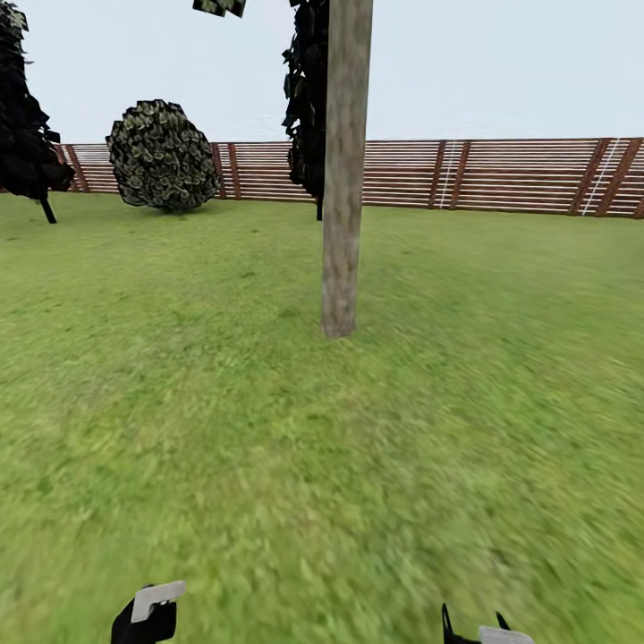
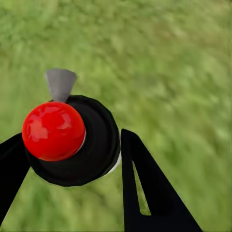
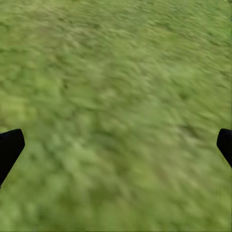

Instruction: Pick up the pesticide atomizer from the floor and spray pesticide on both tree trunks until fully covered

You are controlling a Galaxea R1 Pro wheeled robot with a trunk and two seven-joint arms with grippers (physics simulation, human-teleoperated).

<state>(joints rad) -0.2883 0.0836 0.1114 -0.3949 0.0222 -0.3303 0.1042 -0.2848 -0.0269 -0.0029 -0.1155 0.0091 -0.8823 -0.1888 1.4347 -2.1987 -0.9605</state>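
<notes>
Glossy red atomizer knob (image 2: pixel 53 130); rough mottled tree trunk (image 1: pixel 344 170); slatted wooden fence (image 1: pixel 501 174).

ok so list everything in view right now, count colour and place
tree trunk: one, mottled beige-grey, upright on the lawn ahead
round shrub: one, dark green, by the fence, far left
dark trees: two, one behind the trunk, one at the left edge
fence: one, brown slats, across the back
lawn: green, all around
pesticide atomizer: one, black body, red knob, grey nozzle, between the left fingers
left end effector: black, shut on the atomizer
right end effector: black, open over grass
</notes>
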